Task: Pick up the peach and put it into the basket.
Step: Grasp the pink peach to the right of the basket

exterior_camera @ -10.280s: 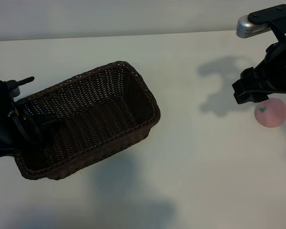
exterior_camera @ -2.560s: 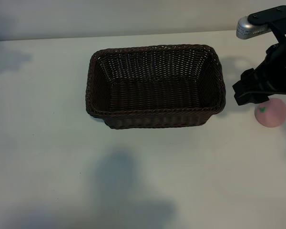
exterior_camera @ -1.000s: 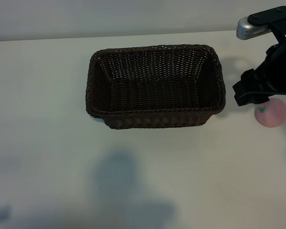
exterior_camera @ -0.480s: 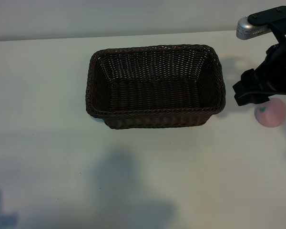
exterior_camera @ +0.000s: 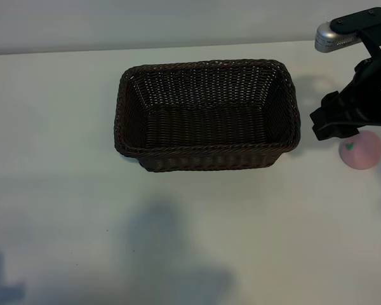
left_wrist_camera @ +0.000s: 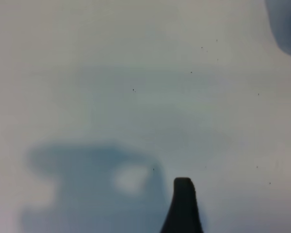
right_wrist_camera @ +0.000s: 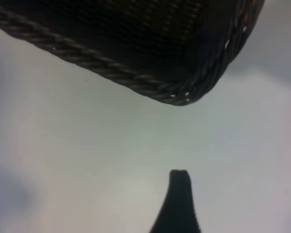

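Basket (exterior_camera: 207,114) moved from table's (exterior_camera: 63,159) left edge, skewed under left arm, to squared beside peach (exterior_camera: 360,150). Left arm gone from exterior view.

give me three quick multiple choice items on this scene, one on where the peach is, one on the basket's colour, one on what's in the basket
1. Where is the peach?
A. inside the basket
B. on the table to the right of the basket, beside the right gripper
C. at the table's left edge

2. What colour is the basket?
A. dark brown
B. white
C. bright green

3. What does the basket hold?
A. the peach
B. two fruits
C. nothing

Answers:
1 B, the exterior view shows it on the table just under the right gripper.
2 A, its woven wicker is dark brown.
3 C, its floor shows bare.
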Action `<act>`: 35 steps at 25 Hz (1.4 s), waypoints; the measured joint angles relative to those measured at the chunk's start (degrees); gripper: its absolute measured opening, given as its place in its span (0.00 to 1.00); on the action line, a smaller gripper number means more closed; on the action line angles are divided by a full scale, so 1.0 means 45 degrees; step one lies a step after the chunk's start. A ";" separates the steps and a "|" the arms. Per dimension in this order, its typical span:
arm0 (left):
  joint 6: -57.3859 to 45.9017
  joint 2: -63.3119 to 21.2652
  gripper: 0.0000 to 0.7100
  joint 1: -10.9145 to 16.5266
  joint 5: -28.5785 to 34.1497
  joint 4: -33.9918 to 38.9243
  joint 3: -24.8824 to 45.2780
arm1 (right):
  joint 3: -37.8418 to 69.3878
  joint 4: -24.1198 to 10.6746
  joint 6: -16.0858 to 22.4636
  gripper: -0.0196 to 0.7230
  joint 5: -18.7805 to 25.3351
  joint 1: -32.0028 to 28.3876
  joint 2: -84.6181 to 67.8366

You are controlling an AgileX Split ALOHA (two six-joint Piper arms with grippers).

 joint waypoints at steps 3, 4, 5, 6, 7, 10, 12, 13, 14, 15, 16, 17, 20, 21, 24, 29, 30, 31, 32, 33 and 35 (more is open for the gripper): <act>0.0000 0.0000 0.83 0.0000 0.0000 0.0000 0.0000 | 0.0000 -0.0764 0.0251 0.83 0.0011 0.0000 0.0000; 0.0000 0.0000 0.83 0.0000 0.0000 0.0000 0.0000 | 0.0000 -0.1083 0.0581 0.83 0.0011 0.0000 0.0000; 0.0000 0.0000 0.83 0.0000 0.0000 0.0000 0.0000 | 0.0000 -0.1512 0.0943 0.83 -0.0048 0.0000 0.0000; 0.0026 0.0000 0.83 0.0000 0.0000 0.0000 0.0000 | 0.0000 -0.1970 0.1406 0.83 -0.0138 0.0000 0.0000; 0.0026 0.0000 0.83 0.0000 0.0000 0.0000 0.0000 | 0.0000 -0.2357 0.1845 0.83 -0.0268 0.0000 0.0000; 0.0026 0.0000 0.83 0.0000 0.0000 0.0000 0.0000 | 0.0000 -0.3049 0.2747 0.83 -0.0690 -0.0032 0.0045; 0.0026 0.0000 0.83 0.0000 0.0000 0.0000 0.0000 | 0.0000 -0.3234 0.2950 0.83 -0.0969 -0.0169 0.0177; 0.0026 0.0000 0.83 0.0000 0.0000 0.0000 0.0000 | 0.0000 -0.3299 0.3009 0.83 -0.1078 -0.0246 0.0309; 0.0026 0.0000 0.83 0.0000 0.0000 0.0000 0.0000 | 0.0000 -0.3323 0.3040 0.83 -0.1139 -0.0375 0.0443; 0.0026 0.0000 0.83 0.0000 0.0000 0.0000 0.0000 | 0.0000 -0.3338 0.3040 0.83 -0.1194 -0.0519 0.0639; 0.0026 0.0000 0.83 0.0000 0.0000 0.0000 0.0000 | 0.0000 -0.3356 0.3040 0.83 -0.1229 -0.0667 0.0861; 0.0026 -0.0034 0.83 0.0000 0.0000 0.0000 0.0000 | 0.0000 -0.3368 0.3040 0.83 -0.1261 -0.0790 0.1105; 0.0014 -0.0484 0.83 -0.0109 -0.0002 0.0000 0.0000 | 0.0000 -0.3426 0.3040 0.83 -0.1457 -0.1174 0.1783; 0.0014 -0.0555 0.83 -0.0175 -0.0002 0.0000 0.0000 | 0.0000 -0.3438 0.3040 0.83 -0.1590 -0.1279 0.1955; 0.0014 -0.0577 0.83 -0.0309 -0.0002 0.0000 0.0000 | 0.0000 -0.3438 0.3040 0.83 -0.1838 -0.1398 0.2504; 0.0014 -0.0576 0.83 -0.0376 -0.0002 0.0000 0.0000 | 0.0000 -0.3287 0.3040 0.83 -0.2316 -0.1408 0.3419; 0.0014 -0.0576 0.83 -0.0390 -0.0002 0.0000 0.0000 | 0.0000 -0.3277 0.3040 0.83 -0.2371 -0.1408 0.3629; 0.0014 -0.0576 0.83 -0.0401 -0.0002 0.0000 0.0000 | 0.0000 -0.3257 0.3040 0.83 -0.2423 -0.1408 0.3825; 0.0014 -0.0576 0.83 -0.0414 -0.0002 0.0000 0.0000 | 0.0000 -0.3247 0.3052 0.83 -0.2471 -0.1422 0.3970; 0.0014 -0.0576 0.83 -0.0414 -0.0002 0.0000 0.0000 | 0.0000 -0.3230 0.3084 0.83 -0.2519 -0.1436 0.4126; 0.0014 -0.0576 0.83 -0.0424 -0.0002 0.0012 0.0000 | 0.0000 -0.3201 0.3167 0.83 -0.2616 -0.1565 0.4400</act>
